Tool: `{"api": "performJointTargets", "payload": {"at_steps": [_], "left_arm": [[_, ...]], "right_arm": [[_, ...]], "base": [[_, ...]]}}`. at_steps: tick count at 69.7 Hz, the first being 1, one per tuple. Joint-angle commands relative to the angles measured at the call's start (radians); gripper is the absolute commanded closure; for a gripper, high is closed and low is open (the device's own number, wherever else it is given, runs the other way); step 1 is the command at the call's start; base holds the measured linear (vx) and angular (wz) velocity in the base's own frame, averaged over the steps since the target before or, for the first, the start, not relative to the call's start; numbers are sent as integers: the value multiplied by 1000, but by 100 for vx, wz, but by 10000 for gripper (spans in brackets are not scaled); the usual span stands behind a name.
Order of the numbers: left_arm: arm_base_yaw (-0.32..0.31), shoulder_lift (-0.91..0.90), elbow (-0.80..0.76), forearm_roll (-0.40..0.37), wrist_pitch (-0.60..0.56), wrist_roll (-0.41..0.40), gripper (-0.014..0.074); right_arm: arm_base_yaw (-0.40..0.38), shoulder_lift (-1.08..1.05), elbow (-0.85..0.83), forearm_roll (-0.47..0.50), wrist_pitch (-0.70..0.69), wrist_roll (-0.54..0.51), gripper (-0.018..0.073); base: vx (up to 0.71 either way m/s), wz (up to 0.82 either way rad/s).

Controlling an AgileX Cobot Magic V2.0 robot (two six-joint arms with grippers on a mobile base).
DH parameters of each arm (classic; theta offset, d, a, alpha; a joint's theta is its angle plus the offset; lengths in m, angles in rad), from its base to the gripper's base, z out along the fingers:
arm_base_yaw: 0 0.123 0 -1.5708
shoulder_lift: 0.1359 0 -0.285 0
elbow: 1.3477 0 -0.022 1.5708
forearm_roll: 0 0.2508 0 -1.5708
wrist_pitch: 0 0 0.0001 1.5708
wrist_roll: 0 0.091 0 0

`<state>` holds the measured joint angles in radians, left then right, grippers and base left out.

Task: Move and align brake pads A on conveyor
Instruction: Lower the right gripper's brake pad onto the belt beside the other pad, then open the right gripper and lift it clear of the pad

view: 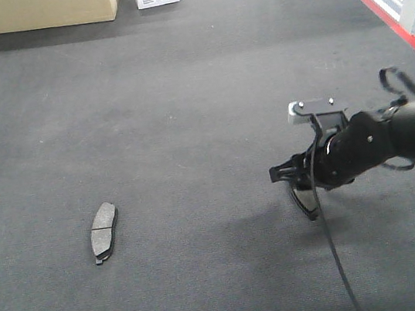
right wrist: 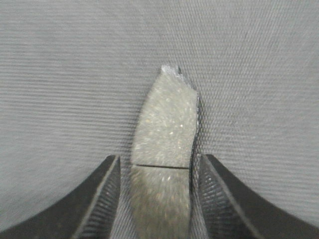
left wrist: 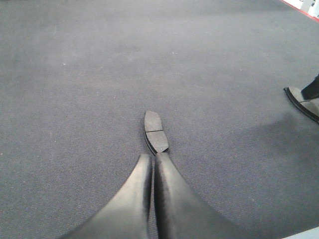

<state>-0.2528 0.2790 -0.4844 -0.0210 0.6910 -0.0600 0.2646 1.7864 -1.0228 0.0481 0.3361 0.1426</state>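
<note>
The right gripper (right wrist: 159, 158) has its jaws clamped on one brake pad (right wrist: 164, 124) down near the belt (view: 182, 89), the left gripper (left wrist: 152, 158) sits with jaws shut on nothing just behind a second pad (left wrist: 155, 132) lying well apart, so the lining-up looks barely started.
</note>
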Motion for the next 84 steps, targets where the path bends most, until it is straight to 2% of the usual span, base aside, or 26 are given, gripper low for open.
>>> {"api": "performJointTargets", "payload": {"at_steps": [1, 13, 28, 63, 84], "left_arm": [[-7, 11, -24, -3, -67, -1, 602], [-7, 11, -24, -3, -67, -1, 602], [-7, 11, -24, -3, -67, -1, 602], [-7, 11, -24, -3, -66, -1, 602], [-7, 11, -24, -3, -66, -1, 602]], "right_arm": [[-1, -82, -27, -33, -15, -18, 260], [-1, -140, -24, -72, 29, -18, 373], [-1, -214, -22, -99, 76, -18, 574], [-1, -448, -9, -99, 181, -33, 563], [-1, -743, 320, -96, 39, -33, 563]], "base": [[0, 0], [0, 0], [0, 0], [0, 0], [0, 0]]}}
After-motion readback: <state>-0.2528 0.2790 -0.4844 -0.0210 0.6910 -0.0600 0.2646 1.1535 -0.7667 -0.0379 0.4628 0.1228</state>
